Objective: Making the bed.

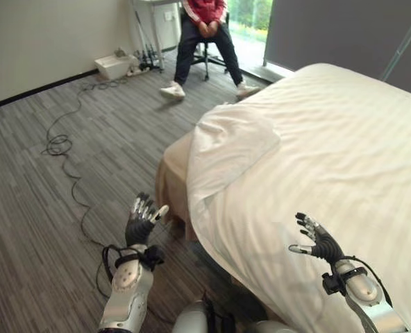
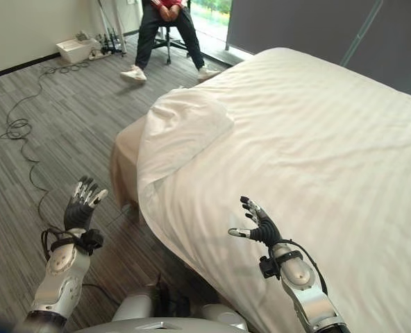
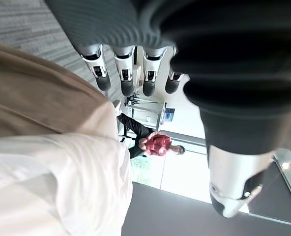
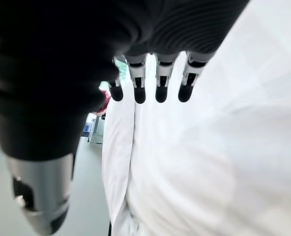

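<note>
Hovering with both hands empty, you've got the left hand (image 1: 141, 220) over the floor (image 1: 46, 208) beside the bed (image 1: 171, 173), fingers spread straight, and the right hand (image 1: 315, 238) relaxed above the white duvet (image 1: 330, 152). Most of the duvet lies smooth; the corner (image 1: 226, 142) ahead is folded back, baring the tan mattress, so that's left to pull down

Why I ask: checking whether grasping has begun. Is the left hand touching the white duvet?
Apart. In the left eye view the left hand is raised, fingers straight, over the grey floor, with bare carpet between it and the white duvet.
</note>
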### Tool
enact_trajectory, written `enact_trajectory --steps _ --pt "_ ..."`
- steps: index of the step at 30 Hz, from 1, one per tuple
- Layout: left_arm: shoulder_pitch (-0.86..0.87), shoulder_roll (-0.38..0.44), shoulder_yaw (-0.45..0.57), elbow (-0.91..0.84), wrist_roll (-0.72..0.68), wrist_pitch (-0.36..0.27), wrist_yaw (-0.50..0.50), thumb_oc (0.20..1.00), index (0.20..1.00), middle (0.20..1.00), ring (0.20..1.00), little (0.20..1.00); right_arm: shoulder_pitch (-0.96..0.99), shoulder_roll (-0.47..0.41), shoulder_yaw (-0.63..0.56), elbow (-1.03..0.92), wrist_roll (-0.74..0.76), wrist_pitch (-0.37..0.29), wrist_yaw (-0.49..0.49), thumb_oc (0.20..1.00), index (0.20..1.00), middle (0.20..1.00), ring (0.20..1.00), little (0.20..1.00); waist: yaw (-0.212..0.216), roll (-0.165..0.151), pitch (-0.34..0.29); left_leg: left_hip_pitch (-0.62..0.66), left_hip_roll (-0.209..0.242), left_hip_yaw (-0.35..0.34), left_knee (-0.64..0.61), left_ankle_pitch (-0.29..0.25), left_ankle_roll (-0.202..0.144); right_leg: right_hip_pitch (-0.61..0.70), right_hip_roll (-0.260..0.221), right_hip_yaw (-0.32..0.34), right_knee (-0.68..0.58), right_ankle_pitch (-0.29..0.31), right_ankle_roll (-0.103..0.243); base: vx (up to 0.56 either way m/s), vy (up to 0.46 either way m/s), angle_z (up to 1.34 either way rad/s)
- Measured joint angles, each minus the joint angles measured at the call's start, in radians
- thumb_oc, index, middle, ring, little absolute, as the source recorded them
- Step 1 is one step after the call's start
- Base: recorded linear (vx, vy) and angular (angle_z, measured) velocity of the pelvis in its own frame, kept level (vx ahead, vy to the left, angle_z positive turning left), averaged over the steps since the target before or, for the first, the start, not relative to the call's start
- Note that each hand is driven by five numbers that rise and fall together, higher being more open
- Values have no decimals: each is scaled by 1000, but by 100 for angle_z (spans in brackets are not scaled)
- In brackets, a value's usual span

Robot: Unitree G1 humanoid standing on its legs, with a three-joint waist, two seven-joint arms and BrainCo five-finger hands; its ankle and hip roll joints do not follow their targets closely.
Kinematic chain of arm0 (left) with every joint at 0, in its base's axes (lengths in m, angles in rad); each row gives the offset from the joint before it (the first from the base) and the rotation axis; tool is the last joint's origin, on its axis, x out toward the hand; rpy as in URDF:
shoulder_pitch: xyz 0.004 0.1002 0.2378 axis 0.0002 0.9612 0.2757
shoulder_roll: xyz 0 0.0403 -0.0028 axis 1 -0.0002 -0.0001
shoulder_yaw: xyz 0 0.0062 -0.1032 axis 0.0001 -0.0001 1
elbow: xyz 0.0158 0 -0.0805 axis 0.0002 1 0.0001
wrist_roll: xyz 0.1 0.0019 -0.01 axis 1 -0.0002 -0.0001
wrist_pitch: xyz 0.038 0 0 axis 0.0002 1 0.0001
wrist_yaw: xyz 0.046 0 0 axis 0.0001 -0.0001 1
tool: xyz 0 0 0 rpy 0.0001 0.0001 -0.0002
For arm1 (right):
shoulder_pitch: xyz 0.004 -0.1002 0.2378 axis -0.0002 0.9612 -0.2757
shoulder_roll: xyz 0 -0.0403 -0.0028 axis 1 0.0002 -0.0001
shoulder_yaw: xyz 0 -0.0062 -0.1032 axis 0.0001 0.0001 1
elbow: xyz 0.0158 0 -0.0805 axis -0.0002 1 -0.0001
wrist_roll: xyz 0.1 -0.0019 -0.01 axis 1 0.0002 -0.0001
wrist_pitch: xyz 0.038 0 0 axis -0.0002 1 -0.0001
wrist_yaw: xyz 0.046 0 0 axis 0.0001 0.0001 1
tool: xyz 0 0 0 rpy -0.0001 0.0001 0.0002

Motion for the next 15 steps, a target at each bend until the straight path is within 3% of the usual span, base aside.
enact_trajectory --steps 4,5,6,7,9,11,14,15 --pt "-35 -2 4 0 0 -9 7 1000 1000 1000 1000 1000 -23 -15 -1 24 -1 -3 -5 1000 1000 1000 1000 1000 -4 29 8 18 17 -75 -142 80 -14 38 -1 20 -18 -4 8 223 118 -9" --pt "-40 -2 3 0 0 -13 8 1000 1000 1000 1000 1000 -25 -15 -3 32 -1 -3 -9 1000 1000 1000 1000 1000 -9 30 9 14 29 -85 -153 84 -9 46 -3 22 -21 -6 10 465 220 -30" --pt "-39 -3 12 3 -1 -17 15 1000 1000 1000 1000 1000 -30 -14 -5 40 -1 -3 -13 1000 1000 1000 1000 1000 0 29 10 21 56 -156 -153 89 -3 66 2 65 -28 -27 33 423 197 -42" --pt "-37 -3 23 3 -1 -21 20 1000 1000 1000 1000 1000 -38 -14 -7 46 -1 -3 -14 1000 1000 1000 1000 1000 4 29 10 22 65 -166 -141 89 -3 74 1 71 -30 -21 24 466 235 -42" --pt "-33 -6 47 2 -1 -30 23 1000 1000 1000 1000 1000 -40 -15 -25 55 -1 -3 -15 1000 1000 1000 1000 1000 -7 31 16 20 88 -154 -86 89 -3 112 -7 84 -42 -49 40 506 323 -18" --pt "-30 -7 55 3 -1 -31 23 1000 1000 1000 1000 1000 -27 -10 -52 58 -3 -3 -17 1000 1000 1000 1000 1000 -14 33 15 19 96 -65 -30 87 1 140 -19 79 -45 -77 45 395 324 7" --pt "-13 3 69 43 -1 -37 26 1000 1000 1000 1000 1000 -24 -6 -79 65 -10 -2 -39 1000 1000 1000 1000 1000 -20 43 -6 28 14 10 16 92 15 160 -89 73 -26 -132 110 564 497 2" --pt "-18 -3 75 75 -2 -34 36 1000 1000 1000 1000 1000 -30 -10 -76 64 -24 -1 -43 1000 1000 1000 1000 1000 -26 60 -4 60 9 36 -8 97 40 148 -95 67 42 -153 119 449 432 -25"
